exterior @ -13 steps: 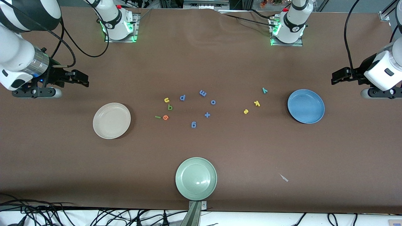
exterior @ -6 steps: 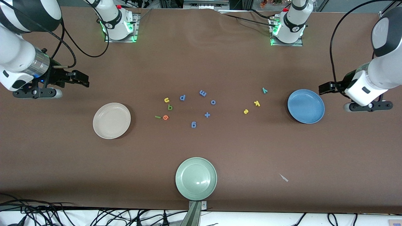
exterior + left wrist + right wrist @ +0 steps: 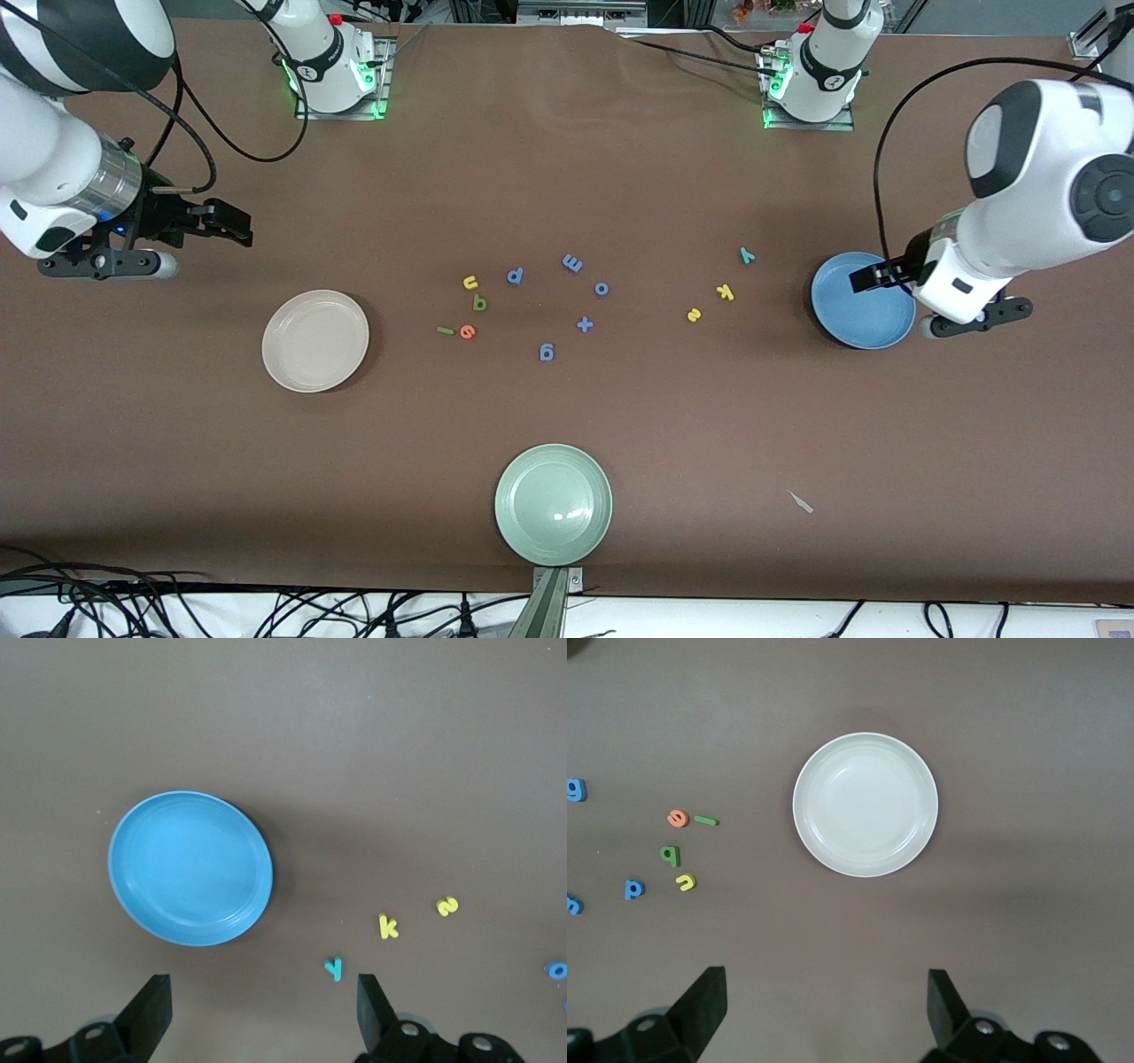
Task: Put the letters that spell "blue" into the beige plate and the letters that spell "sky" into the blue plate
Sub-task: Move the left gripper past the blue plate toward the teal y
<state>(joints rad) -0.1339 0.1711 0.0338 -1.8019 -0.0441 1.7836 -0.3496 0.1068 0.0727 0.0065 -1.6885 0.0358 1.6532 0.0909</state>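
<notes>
The beige plate (image 3: 314,341) (image 3: 866,804) lies toward the right arm's end. Beside it are the yellow u (image 3: 470,283), olive b (image 3: 479,303), green l (image 3: 445,330) and orange e (image 3: 468,331). Toward the left arm's end lies the blue plate (image 3: 850,321) (image 3: 190,868), with the yellow s (image 3: 694,314), yellow k (image 3: 726,291) and teal y (image 3: 747,255) beside it. My left gripper (image 3: 866,279) (image 3: 263,1010) hangs open and empty over the blue plate's rim. Over bare table near the beige plate, my right gripper (image 3: 235,226) (image 3: 826,1010) waits open and empty.
Several all-blue letters (image 3: 572,262) lie between the two letter groups. A pale green plate (image 3: 554,505) sits near the table's front edge. A small pale scrap (image 3: 802,502) lies nearer the front camera than the blue plate.
The left arm has swung in from its end of the table and now hangs over the blue plate. The right arm has not moved. No letter has shifted.
</notes>
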